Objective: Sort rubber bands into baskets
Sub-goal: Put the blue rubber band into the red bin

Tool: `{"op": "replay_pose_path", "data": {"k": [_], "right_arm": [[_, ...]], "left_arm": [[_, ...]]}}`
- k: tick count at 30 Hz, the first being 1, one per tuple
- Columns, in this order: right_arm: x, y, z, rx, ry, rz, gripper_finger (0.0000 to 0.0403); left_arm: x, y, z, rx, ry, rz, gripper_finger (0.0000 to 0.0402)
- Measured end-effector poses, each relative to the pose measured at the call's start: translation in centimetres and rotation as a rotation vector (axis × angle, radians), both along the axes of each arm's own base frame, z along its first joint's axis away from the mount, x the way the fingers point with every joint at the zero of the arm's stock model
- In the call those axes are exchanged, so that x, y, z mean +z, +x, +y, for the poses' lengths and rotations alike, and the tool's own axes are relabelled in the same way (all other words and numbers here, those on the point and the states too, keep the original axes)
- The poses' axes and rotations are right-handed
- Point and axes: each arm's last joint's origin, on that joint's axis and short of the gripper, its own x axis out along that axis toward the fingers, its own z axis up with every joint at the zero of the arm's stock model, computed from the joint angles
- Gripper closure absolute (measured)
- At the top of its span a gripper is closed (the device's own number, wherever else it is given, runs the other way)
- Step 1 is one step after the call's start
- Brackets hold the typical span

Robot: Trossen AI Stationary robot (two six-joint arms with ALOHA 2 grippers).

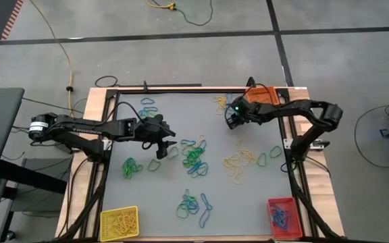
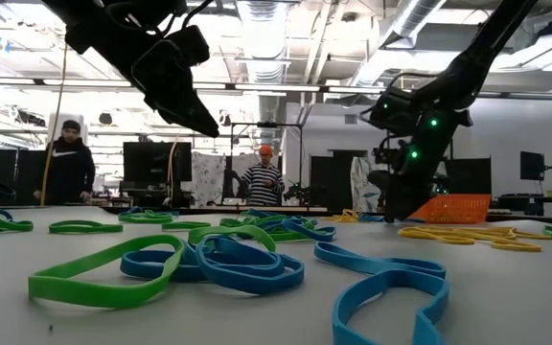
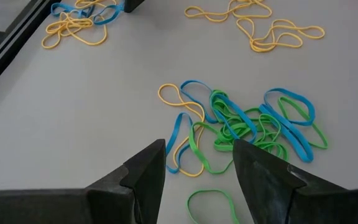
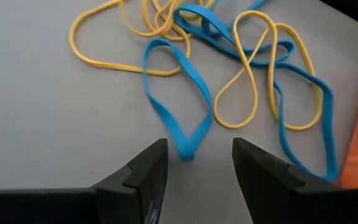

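Rubber bands in yellow, green and blue lie in loose heaps across the grey table (image 1: 174,121). My right gripper (image 4: 199,146) is open and points down at the far heap (image 1: 220,102). The near loop end of a blue band (image 4: 179,106) lies between its fingertips, among yellow bands (image 4: 247,74). My left gripper (image 3: 197,149) hangs open above the table, just left of the middle heap (image 3: 253,124) of green and blue bands. The yellow basket (image 1: 119,223) and the red basket (image 1: 282,217) stand at the near corners. The orange basket (image 1: 262,96) stands at the far right, partly under my right arm.
More bands lie at the far left (image 1: 147,104), left of centre (image 1: 131,167), right of centre (image 1: 242,160) and near the front (image 1: 193,204). A wooden frame (image 1: 90,135) borders the table. People stand in the room beyond the table (image 2: 264,182).
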Motion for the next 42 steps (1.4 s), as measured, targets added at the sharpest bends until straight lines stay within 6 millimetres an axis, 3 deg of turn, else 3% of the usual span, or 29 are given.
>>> {"op": "replay_pose_path", "data": {"k": [5, 13, 23, 32, 35, 38, 42], "right_arm": [[0.29, 0.23, -0.65, 0.053, 0.028, -0.09, 0.0233], [0.4, 0.34, -0.86, 0.173, 0.104, -0.162, 0.0384], [0.46, 0.39, -0.73, 0.196, 0.106, -0.16, 0.0376], [0.49, 0.42, -0.74, 0.196, 0.103, -0.164, 0.0252], [0.46, 0.38, -0.71, 0.195, 0.107, -0.159, 0.0228], [0.3, 0.21, -0.59, 0.195, 0.124, -0.138, 0.0231], [-0.11, 0.12, -0.53, 0.212, 0.137, -0.102, 0.0273]], "left_arm": [[0.0, -0.01, 0.0, 0.0, 0.0, 0.0, 0.0223], [0.0, 0.0, 0.0, 0.0, 0.0, 0.0, 0.0223], [0.0, 0.0, 0.0, 0.0, 0.0, 0.0, 0.0223], [0.0, -0.01, 0.0, 0.0, 0.0, 0.0, 0.0223], [0.0, 0.0, 0.0, 0.0, 0.0, 0.0, 0.0223], [0.0, 0.0, 0.0, 0.0, 0.0, 0.0, 0.0223], [0.0, -0.01, 0.0, 0.0, 0.0, 0.0, 0.0223]]}}
